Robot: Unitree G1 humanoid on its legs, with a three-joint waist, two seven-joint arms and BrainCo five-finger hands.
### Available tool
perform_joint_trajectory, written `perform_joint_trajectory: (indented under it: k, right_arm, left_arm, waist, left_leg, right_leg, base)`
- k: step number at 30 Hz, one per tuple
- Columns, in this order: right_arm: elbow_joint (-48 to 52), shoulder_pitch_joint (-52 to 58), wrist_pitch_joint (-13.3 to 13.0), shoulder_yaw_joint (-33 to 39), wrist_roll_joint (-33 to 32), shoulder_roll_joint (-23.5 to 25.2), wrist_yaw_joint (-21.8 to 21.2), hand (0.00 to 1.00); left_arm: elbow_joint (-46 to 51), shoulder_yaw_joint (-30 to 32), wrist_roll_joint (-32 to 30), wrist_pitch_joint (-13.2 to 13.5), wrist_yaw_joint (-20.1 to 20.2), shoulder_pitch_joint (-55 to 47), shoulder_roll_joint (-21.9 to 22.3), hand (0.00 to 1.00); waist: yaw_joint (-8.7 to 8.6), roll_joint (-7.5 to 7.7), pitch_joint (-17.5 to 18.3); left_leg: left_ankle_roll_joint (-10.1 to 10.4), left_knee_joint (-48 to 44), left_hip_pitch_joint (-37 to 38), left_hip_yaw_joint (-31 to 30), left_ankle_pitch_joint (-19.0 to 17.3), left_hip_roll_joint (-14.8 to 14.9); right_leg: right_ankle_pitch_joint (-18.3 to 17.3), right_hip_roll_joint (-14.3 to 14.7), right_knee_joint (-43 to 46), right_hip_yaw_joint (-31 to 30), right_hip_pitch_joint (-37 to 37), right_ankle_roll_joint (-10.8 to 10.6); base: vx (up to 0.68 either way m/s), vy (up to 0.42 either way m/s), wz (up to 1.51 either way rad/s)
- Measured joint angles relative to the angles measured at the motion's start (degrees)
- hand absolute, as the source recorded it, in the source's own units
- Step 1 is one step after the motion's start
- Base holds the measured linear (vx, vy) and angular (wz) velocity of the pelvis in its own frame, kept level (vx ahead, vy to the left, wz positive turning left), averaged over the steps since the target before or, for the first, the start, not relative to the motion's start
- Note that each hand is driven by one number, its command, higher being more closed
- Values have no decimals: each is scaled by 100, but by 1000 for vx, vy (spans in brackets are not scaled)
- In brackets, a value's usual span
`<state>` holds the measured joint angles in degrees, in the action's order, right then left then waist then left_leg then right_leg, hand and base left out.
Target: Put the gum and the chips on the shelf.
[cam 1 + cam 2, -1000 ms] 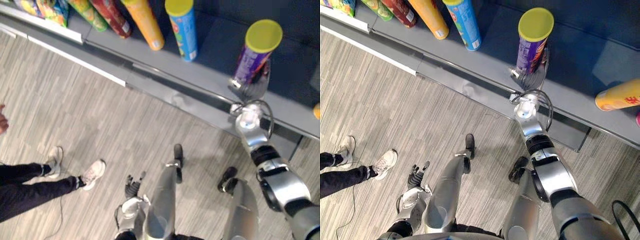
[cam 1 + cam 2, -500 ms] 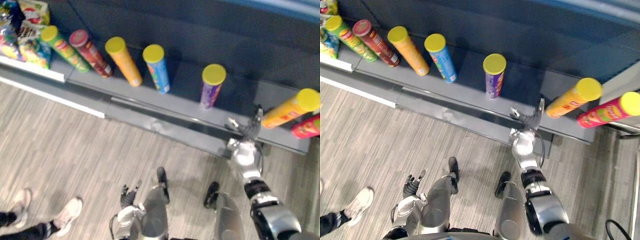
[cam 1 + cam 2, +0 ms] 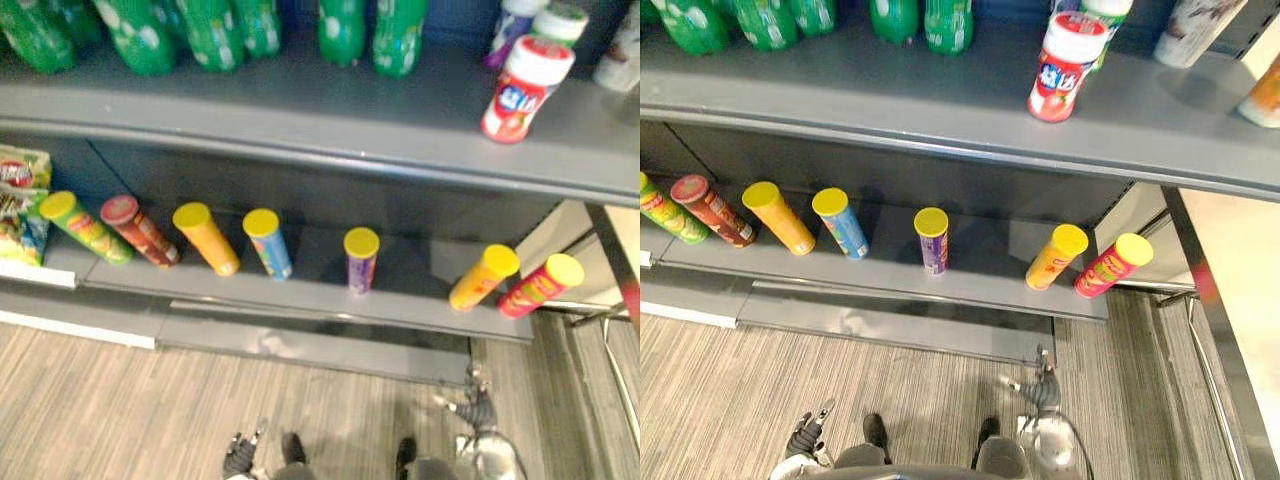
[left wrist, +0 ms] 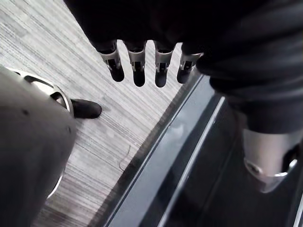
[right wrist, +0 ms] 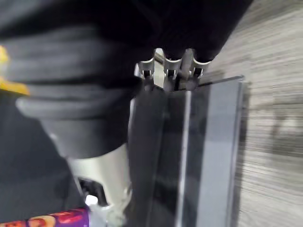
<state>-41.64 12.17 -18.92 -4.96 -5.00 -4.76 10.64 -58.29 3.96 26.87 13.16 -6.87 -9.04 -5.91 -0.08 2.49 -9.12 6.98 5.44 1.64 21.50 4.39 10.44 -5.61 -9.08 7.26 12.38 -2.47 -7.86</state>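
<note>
The purple chips can (image 3: pixel 932 240) with a yellow lid stands upright on the lower shelf (image 3: pixel 970 285), in a row of other chips cans. A white and red gum bottle (image 3: pixel 1065 65) stands on the upper shelf (image 3: pixel 940 120). My right hand (image 3: pixel 1040 390) hangs open over the floor in front of the lower shelf, holding nothing; its straight fingers (image 5: pixel 173 71) show in the right wrist view. My left hand (image 3: pixel 805 435) is low at the bottom left, open and empty, its fingers (image 4: pixel 137 66) straight.
Yellow (image 3: pixel 1055 257) and pink (image 3: pixel 1112 265) chips cans lean at the right end of the lower shelf. Blue (image 3: pixel 840 222), orange (image 3: pixel 777 216) and red (image 3: pixel 710 210) cans stand to the left. Green bottles (image 3: pixel 215 30) line the upper shelf.
My right hand has come off the purple can and dropped back from the shelf. The camera has tilted up, bringing the upper shelf and the gum bottle into view.
</note>
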Motion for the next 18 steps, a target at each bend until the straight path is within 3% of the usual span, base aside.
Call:
perform_joint_trajectory:
  k: [5, 10, 18]
  right_arm:
    - [-799, -75, 145, 217, -22, 74, -6, 0]
    - [-1933, -494, 519, 701, -952, 83, -622, 0]
    - [-2024, -516, 825, 1141, -1410, 208, -468, 0]
  left_arm:
    - [-210, 102, 179, -96, 185, -15, -2, 0]
    - [-594, 489, 616, -217, 285, -27, 125, 0]
    - [-745, 759, 682, -405, 344, -97, 216, 0]
  waist:
    - [-8, -34, 118]
    - [2, -116, 351]
    - [22, -180, 400]
  left_leg:
    - [29, 31, 228, 80, -24, 2]
    - [63, 40, 379, 123, -53, 36]
    - [48, 46, 515, 144, -98, 5]
  right_leg:
    - [60, 37, -145, -28, 223, 21]
    - [142, 101, -411, -1, 483, 23]
    - [217, 89, -553, 13, 686, 14]
  base:
    - [4, 10, -8]
    - [-18, 0, -1]
    - [-1, 0, 1]
